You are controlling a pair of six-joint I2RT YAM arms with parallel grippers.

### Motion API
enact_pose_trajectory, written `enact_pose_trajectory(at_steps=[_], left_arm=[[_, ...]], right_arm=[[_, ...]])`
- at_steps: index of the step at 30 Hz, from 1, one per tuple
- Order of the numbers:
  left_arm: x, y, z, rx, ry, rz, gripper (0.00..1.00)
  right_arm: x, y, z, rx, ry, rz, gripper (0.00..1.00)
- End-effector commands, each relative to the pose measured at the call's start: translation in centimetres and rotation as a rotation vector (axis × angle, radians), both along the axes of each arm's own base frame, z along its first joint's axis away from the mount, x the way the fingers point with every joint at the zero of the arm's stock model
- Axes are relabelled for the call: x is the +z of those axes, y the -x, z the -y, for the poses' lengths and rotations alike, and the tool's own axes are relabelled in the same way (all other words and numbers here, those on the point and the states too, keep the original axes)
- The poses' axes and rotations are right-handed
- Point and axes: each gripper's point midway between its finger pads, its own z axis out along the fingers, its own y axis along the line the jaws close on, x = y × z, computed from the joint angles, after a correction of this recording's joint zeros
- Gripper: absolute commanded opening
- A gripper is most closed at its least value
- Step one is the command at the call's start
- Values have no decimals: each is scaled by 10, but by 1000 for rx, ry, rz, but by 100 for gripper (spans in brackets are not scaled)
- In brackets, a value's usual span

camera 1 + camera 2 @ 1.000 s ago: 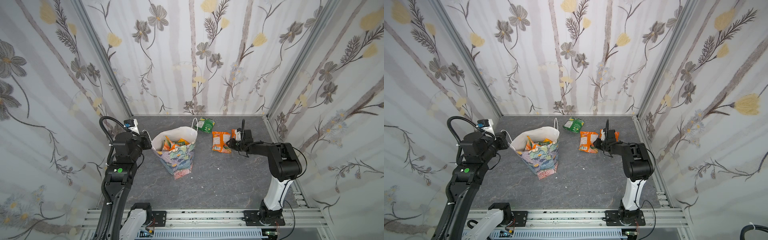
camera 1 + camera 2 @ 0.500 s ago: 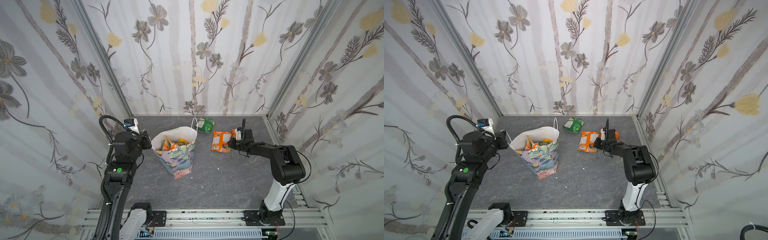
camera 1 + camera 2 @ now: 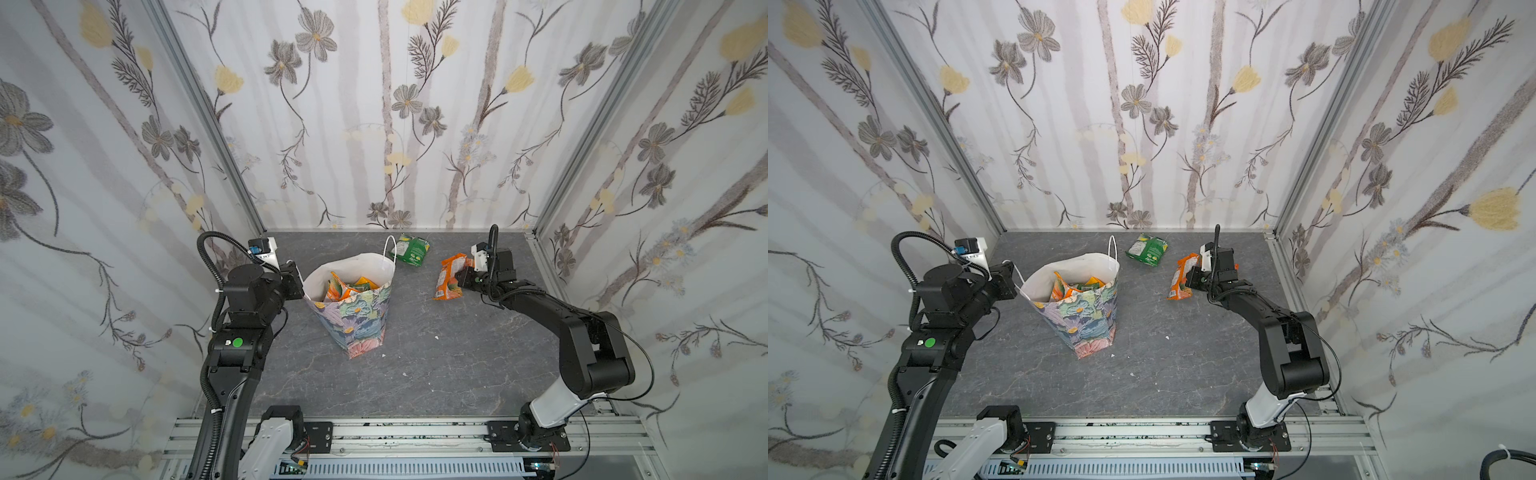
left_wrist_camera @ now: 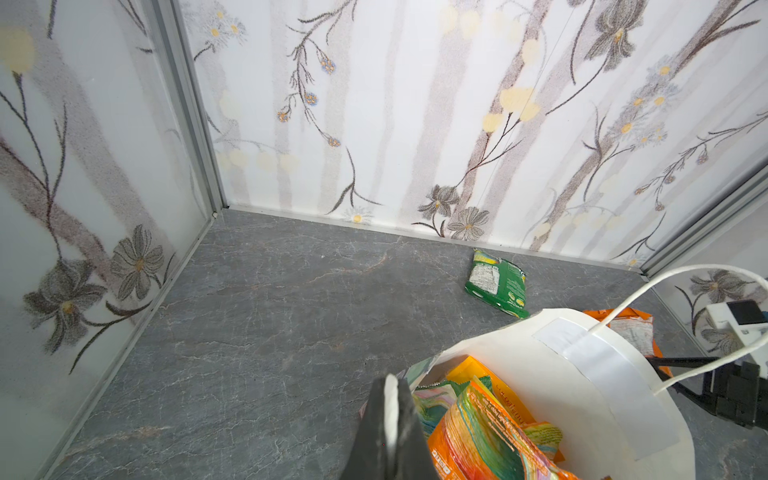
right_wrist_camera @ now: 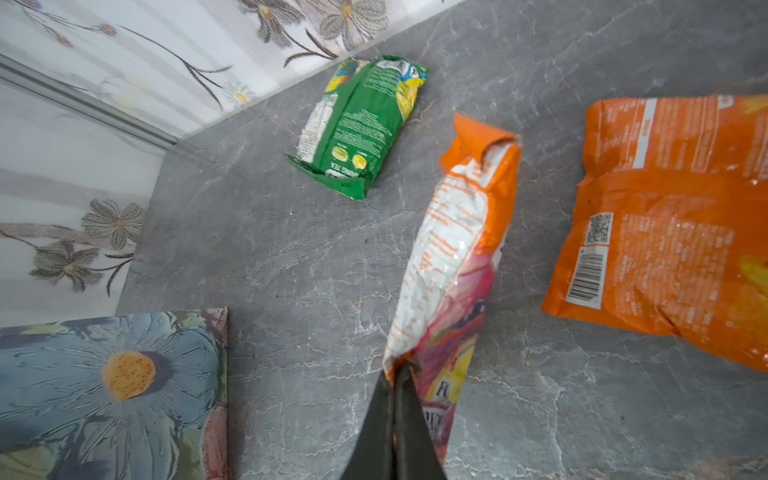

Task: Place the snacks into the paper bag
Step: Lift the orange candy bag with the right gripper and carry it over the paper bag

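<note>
Item one: paper bag, floral print, stood upright on the grey surface left of centre, its long axis vertical and its mouth open upward. Contents: several packets, orange and green, standing on end inside. My left gripper was pinched together on the bag's left handle, with white cord showing between the fingers. Item two: orange packet, clamped by its edge in my right gripper and turned onto its side. Its long axis ran straight out from the fingertips and its far end pointed toward the back wall. I could not tell whether it was clear of the surface. Item three: second orange packet, flat with its barcode face up, just beside the held one. Item four: green packet, flat and close to the back wall, between the bag and the orange packets and apart from both.
</note>
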Motion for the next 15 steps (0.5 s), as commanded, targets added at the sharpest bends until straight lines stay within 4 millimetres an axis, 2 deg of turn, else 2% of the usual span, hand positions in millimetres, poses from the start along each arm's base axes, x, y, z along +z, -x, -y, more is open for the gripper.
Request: enact_pose_trajectory(at_steps=[1,8,15], left_arm=[[11,-2,-2,7,-5,43,0],[11,-2,-1,3,-5,45,0],[10,-1,0,-2,-1,47,0]], right_arm=[[38,1,-6,34,-4,85,0],[99,12,-17,71,-5,198,0],[148,25,-26,105,-12,296,0]])
